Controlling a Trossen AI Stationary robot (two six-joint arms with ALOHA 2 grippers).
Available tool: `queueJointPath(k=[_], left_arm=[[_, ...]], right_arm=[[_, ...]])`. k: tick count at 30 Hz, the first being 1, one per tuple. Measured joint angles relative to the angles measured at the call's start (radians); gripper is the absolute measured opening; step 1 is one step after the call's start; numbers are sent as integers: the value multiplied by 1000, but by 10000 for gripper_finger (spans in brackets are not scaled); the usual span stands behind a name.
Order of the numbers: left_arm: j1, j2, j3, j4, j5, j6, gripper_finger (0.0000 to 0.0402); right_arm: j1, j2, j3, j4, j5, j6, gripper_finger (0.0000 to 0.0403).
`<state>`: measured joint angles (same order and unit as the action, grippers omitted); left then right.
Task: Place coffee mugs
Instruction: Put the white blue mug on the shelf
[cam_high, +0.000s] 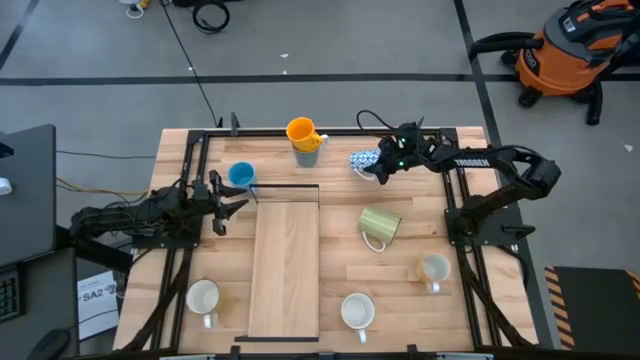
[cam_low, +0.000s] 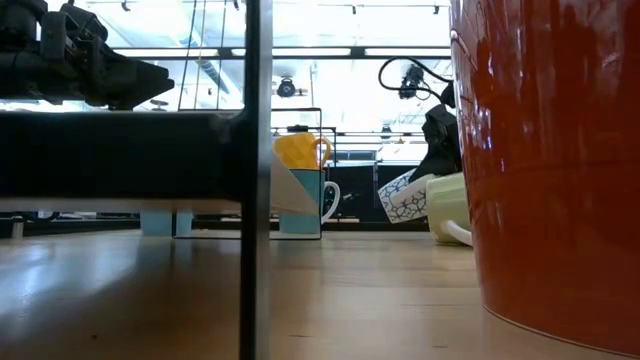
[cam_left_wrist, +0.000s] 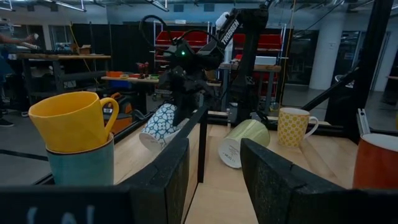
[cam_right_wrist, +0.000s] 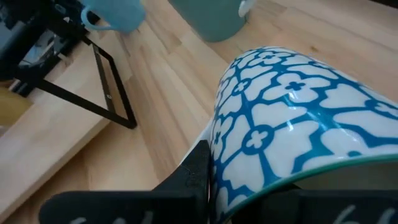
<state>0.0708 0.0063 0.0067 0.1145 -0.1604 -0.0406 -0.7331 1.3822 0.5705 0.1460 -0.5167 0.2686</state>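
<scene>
In the high view, the right gripper sits in the upper centre-right of the frame, clenched on the rim of the blue-patterned mug, which tilts on its side near the table's far edge; the right wrist view shows a dark finger pressed against the mug's patterned wall. Just left of it, the orange mug is stacked in a greyish mug. The left gripper hovers at centre-left, its fingers spread apart and holding nothing, with the bright blue mug just above it in the frame. The pale green mug lies on its side right of centre, beside the light wooden board that fills the lower middle. Three mugs with pale insides stand upright along the lower part of the frame: one at lower left, one at lower centre, one at right. The wooden table carries all of them.
</scene>
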Motion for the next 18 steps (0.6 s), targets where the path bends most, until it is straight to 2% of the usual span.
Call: queueJointPath(k=[5,14,18], left_arm=[[0,0,0,0,0,0,151],[0,0,0,0,0,0,151],[0,0,0,0,0,0,151]], right_arm=[[33,-39,31,-91,9,3,36],[143,-43,320,-632,196,-34,36],[190,-43,455,-816,234,-22,36]])
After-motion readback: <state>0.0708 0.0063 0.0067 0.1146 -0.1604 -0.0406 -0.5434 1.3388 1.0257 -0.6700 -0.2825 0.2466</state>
